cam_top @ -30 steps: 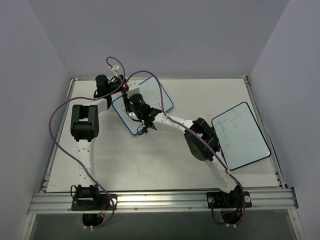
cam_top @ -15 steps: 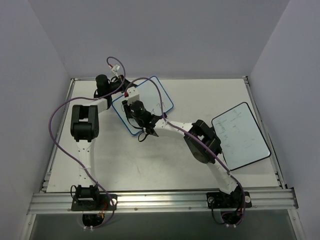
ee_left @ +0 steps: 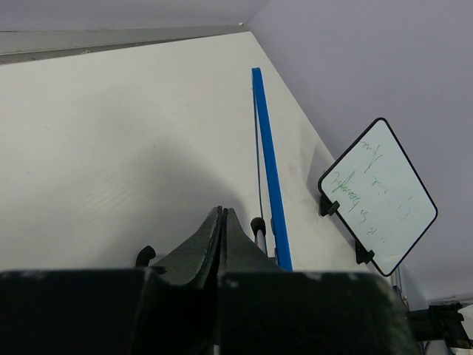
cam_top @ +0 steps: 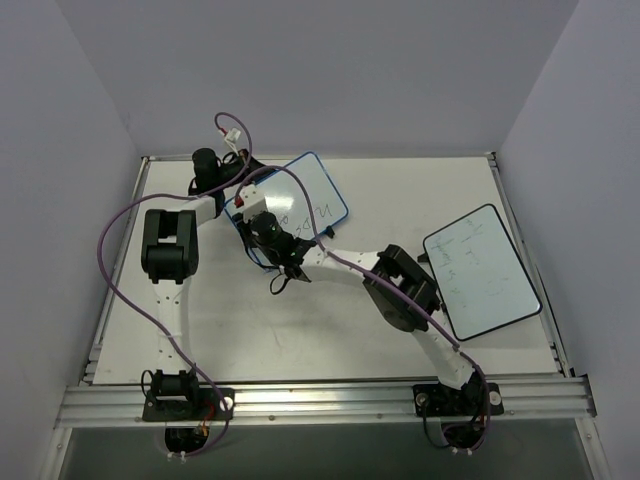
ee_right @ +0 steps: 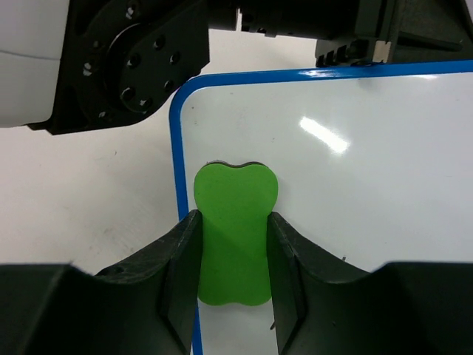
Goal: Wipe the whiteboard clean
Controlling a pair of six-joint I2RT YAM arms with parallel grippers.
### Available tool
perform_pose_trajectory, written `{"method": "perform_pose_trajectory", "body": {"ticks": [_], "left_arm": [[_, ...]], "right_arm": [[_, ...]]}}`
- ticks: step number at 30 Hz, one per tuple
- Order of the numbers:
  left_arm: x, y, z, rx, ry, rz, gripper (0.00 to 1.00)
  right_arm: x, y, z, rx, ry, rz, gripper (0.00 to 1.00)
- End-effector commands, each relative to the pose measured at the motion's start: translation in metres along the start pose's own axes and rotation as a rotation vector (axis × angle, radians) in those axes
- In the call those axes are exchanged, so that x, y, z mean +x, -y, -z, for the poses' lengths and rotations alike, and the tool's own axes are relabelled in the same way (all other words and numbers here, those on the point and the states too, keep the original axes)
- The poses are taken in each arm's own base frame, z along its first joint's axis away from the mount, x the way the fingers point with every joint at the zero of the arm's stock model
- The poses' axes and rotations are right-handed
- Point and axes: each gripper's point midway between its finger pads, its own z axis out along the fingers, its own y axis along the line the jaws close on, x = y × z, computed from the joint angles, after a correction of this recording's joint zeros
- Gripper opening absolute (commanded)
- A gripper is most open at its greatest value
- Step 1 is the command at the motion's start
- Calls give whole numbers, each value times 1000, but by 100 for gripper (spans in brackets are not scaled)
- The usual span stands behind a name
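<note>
Far left on the table (cam_top: 420,185), the right gripper (ee_right: 233,225), clamped on an eraser (ee_right: 235,196), has swept to the left edge of the whiteboard (cam_top: 312,188) (writing remains at its right); left gripper (ee_left: 222,225) pinched shut beside it

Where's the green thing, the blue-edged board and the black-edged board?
Green eraser (ee_right: 235,231): right wrist view, middle of its face.
Whiteboard (ee_right: 369,192): right wrist view, bare white face.
Black-framed board (cam_top: 482,272): top view, middle of its face.
</note>
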Motion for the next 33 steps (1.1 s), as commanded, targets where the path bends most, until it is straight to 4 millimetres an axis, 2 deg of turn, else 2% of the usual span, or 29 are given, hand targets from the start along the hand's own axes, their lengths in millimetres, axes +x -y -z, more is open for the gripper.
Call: {"method": "perform_pose_trajectory", "body": {"ticks": [1, 9, 17, 24, 28, 33], "left_arm": [[4, 48, -19, 93, -48, -87, 2], [5, 48, -19, 90, -53, -89, 2], [5, 46, -20, 87, -52, -90, 2], [5, 47, -19, 86, -53, -90, 2], [5, 47, -19, 85, -51, -92, 2], [5, 47, -19, 84, -52, -91, 2]], "right_arm": [[31, -4, 7, -8, -99, 63, 5], [24, 49, 0, 150, -104, 23, 4], [15, 88, -1, 249, -97, -5, 4], [19, 127, 3, 372, -102, -62, 4], [20, 140, 6, 407, -98, -81, 4], [16, 136, 3, 385, -93, -81, 4]]}}
